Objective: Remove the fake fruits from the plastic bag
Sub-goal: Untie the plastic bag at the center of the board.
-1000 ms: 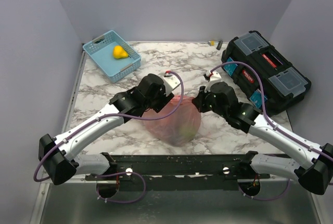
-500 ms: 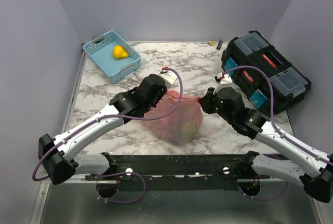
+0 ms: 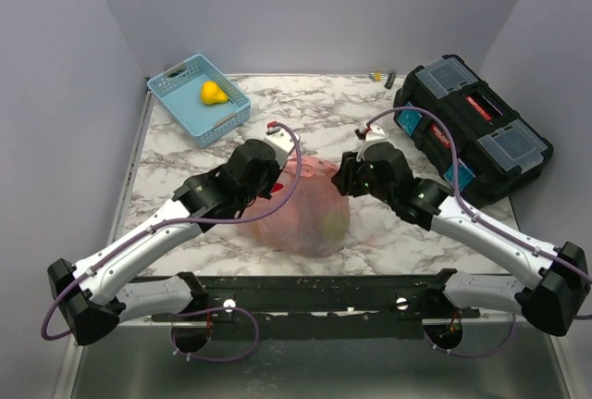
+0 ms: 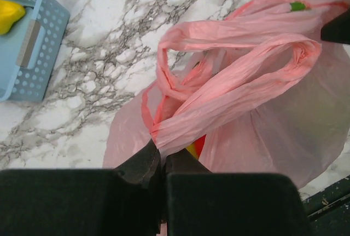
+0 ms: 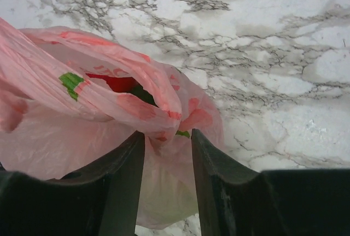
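The pink plastic bag [image 3: 310, 214] lies bunched on the marble table between my two arms. My left gripper [image 4: 162, 151] is shut on one twisted loop handle [image 4: 235, 85] at the bag's left side. Through the bag's mouth a bit of red and yellow fake fruit [image 4: 194, 147] shows. My right gripper [image 5: 167, 137] is open at the bag's right side, with a fold of the bag's rim [image 5: 158, 113] loose between its fingers. A red fruit [image 5: 112, 81] sits in the opening, and a green one [image 5: 164, 203] shows through the film.
A light blue slotted basket [image 3: 180, 107] stands at the back left with a yellow pear [image 3: 215, 93] in it. A black toolbox [image 3: 472, 130] stands at the right, close behind my right arm. The table's near edge runs just below the bag.
My left gripper has closed on the bag's handle and drawn a little left. My right gripper has opened and let go of the bag's rim.
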`<state>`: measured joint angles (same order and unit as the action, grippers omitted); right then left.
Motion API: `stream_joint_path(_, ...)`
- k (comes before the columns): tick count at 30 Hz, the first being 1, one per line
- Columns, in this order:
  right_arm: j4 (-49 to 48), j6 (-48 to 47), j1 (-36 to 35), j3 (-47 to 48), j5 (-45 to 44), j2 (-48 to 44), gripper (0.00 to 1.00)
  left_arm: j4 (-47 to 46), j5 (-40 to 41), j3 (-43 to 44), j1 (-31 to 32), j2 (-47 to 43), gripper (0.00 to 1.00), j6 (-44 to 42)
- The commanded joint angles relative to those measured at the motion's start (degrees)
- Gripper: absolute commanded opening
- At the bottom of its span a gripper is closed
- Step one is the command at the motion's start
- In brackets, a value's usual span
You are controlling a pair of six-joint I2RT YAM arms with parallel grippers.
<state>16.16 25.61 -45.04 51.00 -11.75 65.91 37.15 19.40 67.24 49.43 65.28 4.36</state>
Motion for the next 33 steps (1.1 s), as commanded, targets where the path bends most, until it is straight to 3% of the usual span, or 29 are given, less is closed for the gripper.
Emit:
stream_joint_path(1, 0.3, -5.7, 0.1, 5.9, 5.8, 0.6, 0.48, -8.7, -1.6, -7.3, -0.9, -6.3, 0.0, 0.7)
stream_joint_path(4, 2.2, -10.9, 0.0, 8.2, 11.0, 0.0, 0.63, -8.9, -3.2, -7.2, -1.3, -6.2, 0.0, -0.8)
stream_joint_path(7, 1.5, -14.4, 0.0, 9.4, 17.3, -0.4, 0.7, -7.3, -0.5, -6.4, -1.3, -5.0, 0.0, -0.9)
stream_joint_path(11, 1.4, -17.0, -0.1, 12.2, 14.0, 1.4, 0.77, -7.4, -0.2, -6.7, -1.3, -5.1, 0.0, -1.2)
stream_joint_path(14, 1.9, -18.3, -0.1, 15.2, 5.5, 4.0, 0.77, -8.5, -0.9, -7.8, -1.3, -6.1, 0.0, -2.0)
stream_joint_path(17, 1.2, -19.5, -0.1, 16.2, 3.8, 6.2, 0.75, -9.3, 0.0, -8.4, -1.3, -7.1, 0.0, -2.2)
stream_joint_path(21, -0.7, -19.8, -0.1, 14.7, 9.4, 7.0, 0.67, -10.9, 0.2, -9.2, -1.3, -8.5, 0.0, -2.2)
stream_joint_path(33, -7.9, -15.8, -0.2, 12.6, 15.3, 11.1, 0.64, -11.3, 0.8, -8.8, -1.2, -6.4, 0.0, -1.6)
